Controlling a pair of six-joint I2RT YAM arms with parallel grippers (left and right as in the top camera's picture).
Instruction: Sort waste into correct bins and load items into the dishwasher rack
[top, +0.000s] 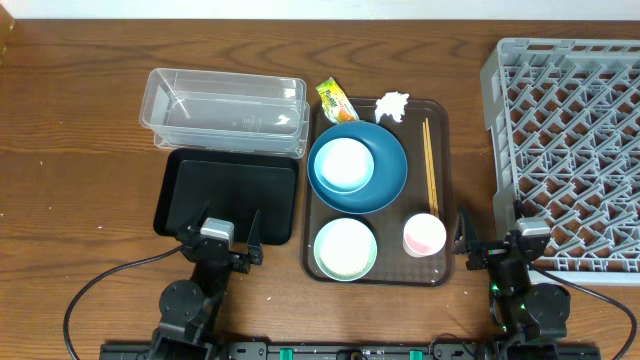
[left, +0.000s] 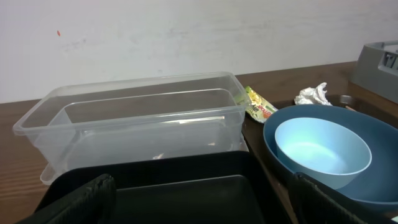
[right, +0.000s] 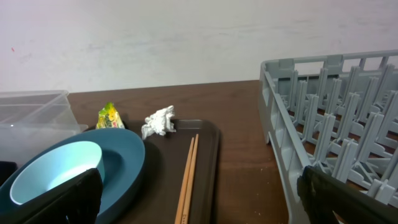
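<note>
On the brown serving tray (top: 440, 120) lie a large blue plate (top: 385, 180) with a light blue bowl (top: 345, 165) in it, a pale green-white bowl (top: 345, 248), a pink-white cup (top: 424, 235), chopsticks (top: 430, 165), a white tissue (top: 392, 105) and a yellow-green wrapper (top: 336, 100). The clear tub (top: 225, 108) and black tray (top: 228, 195) sit to the left, the grey rack (top: 570, 150) to the right. My left gripper (top: 218, 243) is open and empty at the black tray's near edge. My right gripper (top: 498, 243) is open and empty between the cup and the rack. No rice grains show.
The wooden table (top: 70, 170) stretches left of the bins. In the right wrist view a strip of bare table (right: 242, 149) lies between the serving tray (right: 208, 134) and the rack (right: 329, 137). A white wall stands behind the table.
</note>
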